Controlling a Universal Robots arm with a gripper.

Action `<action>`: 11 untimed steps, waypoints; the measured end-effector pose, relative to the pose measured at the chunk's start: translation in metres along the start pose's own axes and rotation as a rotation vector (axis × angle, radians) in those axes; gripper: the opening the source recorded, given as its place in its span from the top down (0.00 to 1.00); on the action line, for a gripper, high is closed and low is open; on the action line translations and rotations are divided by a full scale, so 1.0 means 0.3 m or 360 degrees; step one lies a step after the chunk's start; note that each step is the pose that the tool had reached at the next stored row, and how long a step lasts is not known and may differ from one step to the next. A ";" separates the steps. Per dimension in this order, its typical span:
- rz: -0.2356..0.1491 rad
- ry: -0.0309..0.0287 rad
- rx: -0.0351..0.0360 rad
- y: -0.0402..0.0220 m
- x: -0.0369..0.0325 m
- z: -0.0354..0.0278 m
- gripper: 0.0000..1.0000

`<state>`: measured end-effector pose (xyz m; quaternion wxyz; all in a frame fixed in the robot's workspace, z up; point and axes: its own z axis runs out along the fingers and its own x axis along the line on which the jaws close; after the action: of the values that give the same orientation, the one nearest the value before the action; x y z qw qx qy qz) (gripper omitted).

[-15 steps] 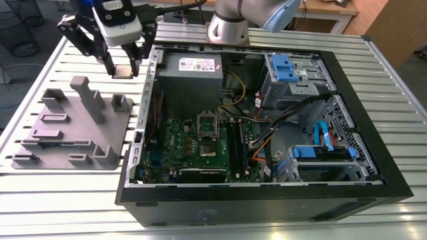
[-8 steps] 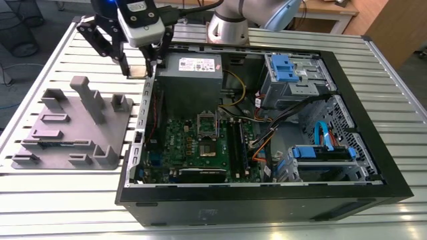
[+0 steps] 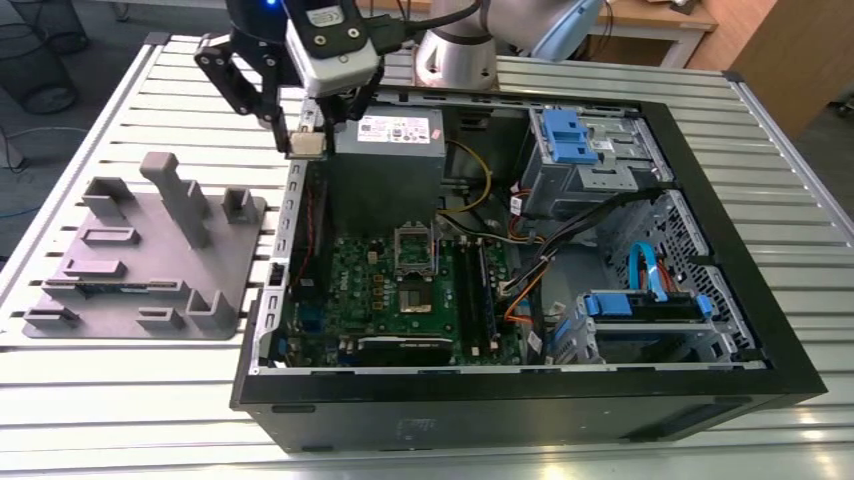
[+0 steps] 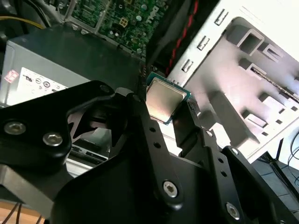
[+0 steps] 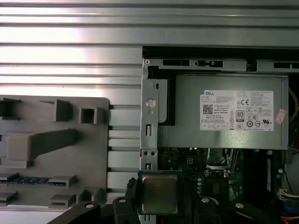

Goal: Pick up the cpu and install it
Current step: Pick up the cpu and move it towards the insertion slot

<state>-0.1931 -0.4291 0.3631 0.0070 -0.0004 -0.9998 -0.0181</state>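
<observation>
Pincer [image 4: 164,106] clamps the cpu [image 5: 159,193] over the computer case [image 3: 534,405] edge on a slatted metal table [image 3: 107,400].

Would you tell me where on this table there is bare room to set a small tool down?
Bare slats of the table lie at the exterior view's lower left, bordered by the grey holder and the computer case; more lie past the case at that view's right. Crowded: inside the case, and its corner where the gripper holds the cpu.
</observation>
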 end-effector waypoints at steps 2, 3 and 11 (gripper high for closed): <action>0.0000 0.00006 0.0000 0.000 -0.022 0.000 0.53; 0.0000 0.00010 0.0000 0.000 -0.032 0.000 0.53; 0.0000 0.00016 0.0000 0.000 -0.087 -0.001 0.53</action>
<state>-0.1669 -0.4291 0.3630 0.0075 -0.0004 -0.9998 -0.0181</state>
